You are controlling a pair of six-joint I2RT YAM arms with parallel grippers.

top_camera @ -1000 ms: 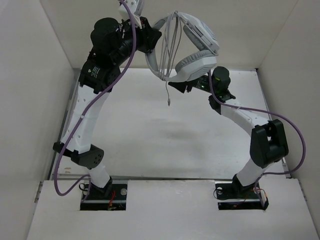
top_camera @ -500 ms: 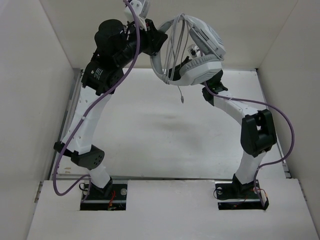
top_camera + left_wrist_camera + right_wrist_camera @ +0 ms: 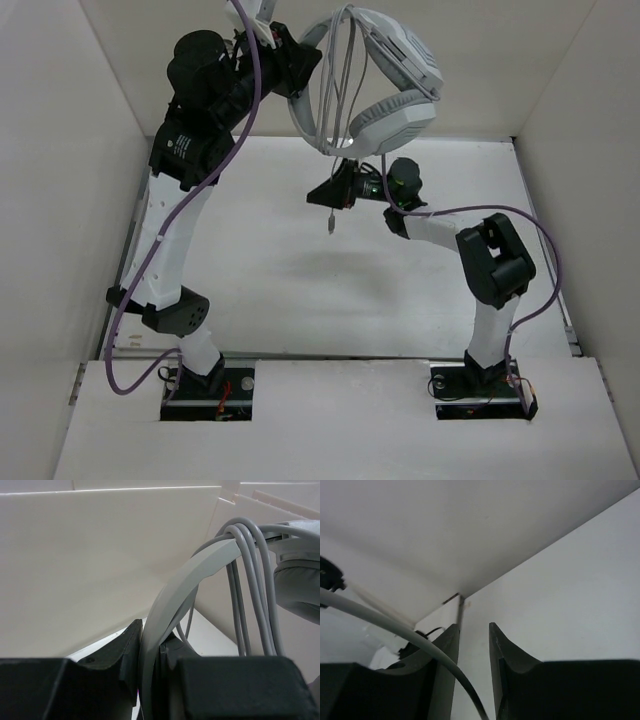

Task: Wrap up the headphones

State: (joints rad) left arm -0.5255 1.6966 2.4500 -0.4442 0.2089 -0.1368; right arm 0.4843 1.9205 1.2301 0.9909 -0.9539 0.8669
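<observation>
My left gripper (image 3: pixel 303 68) is shut on the headband of the light grey headphones (image 3: pixel 395 118) and holds them high near the back wall. In the left wrist view the headband (image 3: pixel 172 592) runs between the closed jaws of the left gripper (image 3: pixel 150 636), and several turns of the grey cord (image 3: pixel 250 580) hang over it. The cord's loose end drops below the earcups to a small plug (image 3: pixel 330 228). My right gripper (image 3: pixel 320 194) points left at this hanging end. In the right wrist view the right gripper (image 3: pixel 474 628) has its jaws a little apart, and the cord (image 3: pixel 395 625) crosses the left finger and runs down between them.
White walls enclose the white table (image 3: pixel 260 260) at the back and on both sides. Thick purple cables (image 3: pixel 240 130) run along both arms. The left arm reaches high towards the back wall.
My right gripper has swung down and left from under the earcup to the hanging cord end. The left gripper has kept the headphones nearly in place.
</observation>
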